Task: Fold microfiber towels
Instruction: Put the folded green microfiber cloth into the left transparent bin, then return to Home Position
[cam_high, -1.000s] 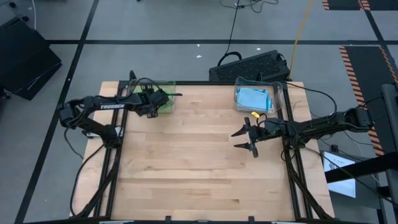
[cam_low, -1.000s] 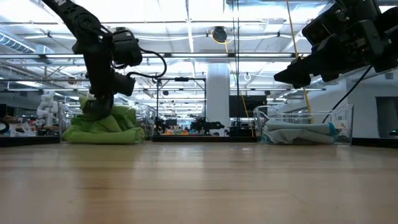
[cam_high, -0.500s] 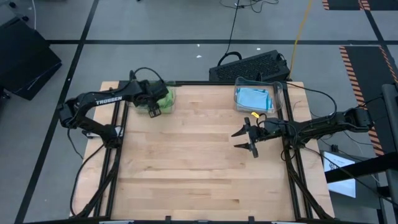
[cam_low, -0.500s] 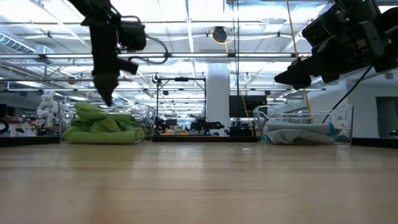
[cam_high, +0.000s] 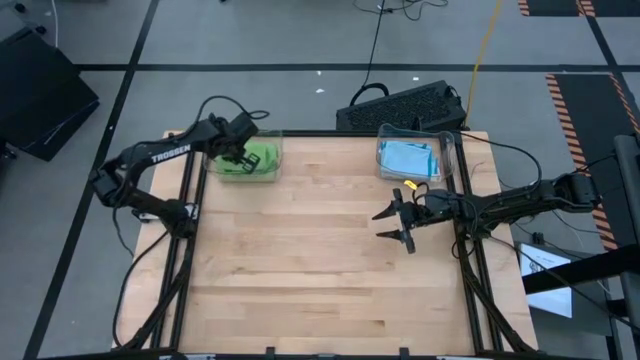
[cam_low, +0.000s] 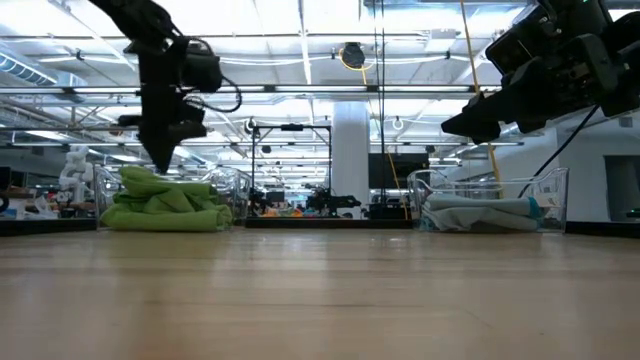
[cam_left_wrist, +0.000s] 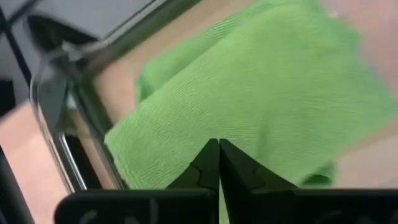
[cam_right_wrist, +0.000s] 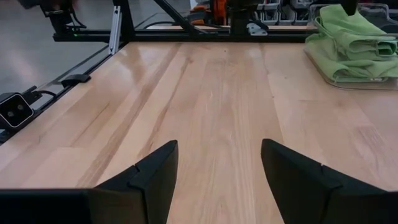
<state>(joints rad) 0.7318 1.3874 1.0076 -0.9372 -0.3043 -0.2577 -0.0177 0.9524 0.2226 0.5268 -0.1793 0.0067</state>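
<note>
Lime green microfiber towels (cam_high: 258, 160) lie heaped in a clear bin (cam_high: 277, 150) at the table's far left. The heap also shows in the low view (cam_low: 165, 200) and in the left wrist view (cam_left_wrist: 261, 106). My left gripper (cam_low: 160, 166) hangs just above the heap, pointing steeply down. Its fingers (cam_left_wrist: 205, 163) are shut with no cloth between them. Light blue towels (cam_high: 408, 157) lie folded in a second clear bin (cam_high: 450, 150) at the far right. My right gripper (cam_high: 393, 225) waits open over the table's right half.
Bare wooden tabletop (cam_high: 320, 260) spreads between the bins and toward the near edge. A black case (cam_high: 400, 105) lies beyond the far edge. Dark frame rails (cam_high: 185, 250) run along the left and right sides.
My left gripper has risen out of the green heap, rolled about its own line, drifted a little toward the far left corner and shut with nothing in it. The heap has settled lower where the fingers were.
</note>
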